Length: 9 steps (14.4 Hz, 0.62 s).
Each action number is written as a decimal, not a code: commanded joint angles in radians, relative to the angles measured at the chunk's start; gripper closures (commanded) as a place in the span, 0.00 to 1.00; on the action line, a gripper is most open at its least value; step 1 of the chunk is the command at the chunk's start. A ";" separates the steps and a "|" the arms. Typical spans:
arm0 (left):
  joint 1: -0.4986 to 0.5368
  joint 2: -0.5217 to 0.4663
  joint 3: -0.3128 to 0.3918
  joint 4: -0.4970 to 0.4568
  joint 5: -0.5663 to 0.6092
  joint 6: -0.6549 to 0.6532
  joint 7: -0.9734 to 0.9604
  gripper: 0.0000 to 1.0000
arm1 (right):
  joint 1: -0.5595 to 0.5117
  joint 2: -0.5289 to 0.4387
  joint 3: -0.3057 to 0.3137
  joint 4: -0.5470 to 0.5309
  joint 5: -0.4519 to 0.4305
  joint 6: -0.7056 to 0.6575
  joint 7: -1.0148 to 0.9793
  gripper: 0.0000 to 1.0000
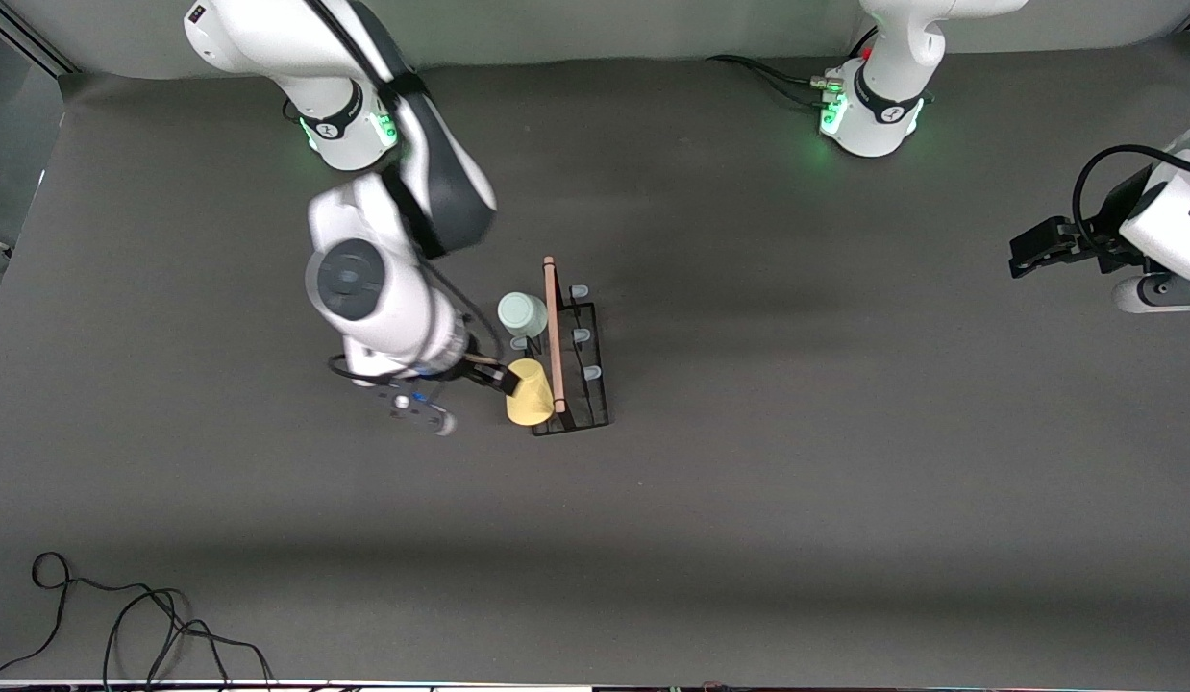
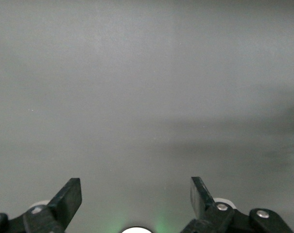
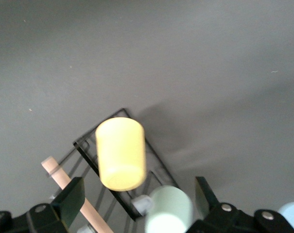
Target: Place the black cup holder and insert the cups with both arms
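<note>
Right hand [image 1: 499, 377] open beside black cup holder [image 1: 571, 358], fingers clear of yellow cup [image 1: 531, 392] on its nearest prong, mint cup [image 1: 522, 312] also racked. Left hand [image 1: 1020, 258] open, waits. Risk: retreating finger clips yellow cup, tipping it off.

- No words, numbers or brand names can be read anywhere — not on the arms, the cups, the rack or the table.

Light blue cup [image 3: 293, 213] cut off at the right wrist view's edge.
</note>
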 commanded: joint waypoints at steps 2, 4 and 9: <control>-0.001 -0.005 0.002 -0.006 -0.006 0.006 -0.007 0.00 | 0.000 -0.148 -0.140 -0.010 -0.015 -0.226 -0.224 0.00; -0.001 -0.006 0.002 -0.006 -0.006 0.006 -0.002 0.00 | 0.003 -0.206 -0.226 -0.009 -0.035 -0.326 -0.349 0.00; -0.001 -0.008 0.004 -0.004 -0.006 0.006 0.001 0.00 | 0.000 -0.259 -0.391 0.085 -0.180 -0.484 -0.648 0.00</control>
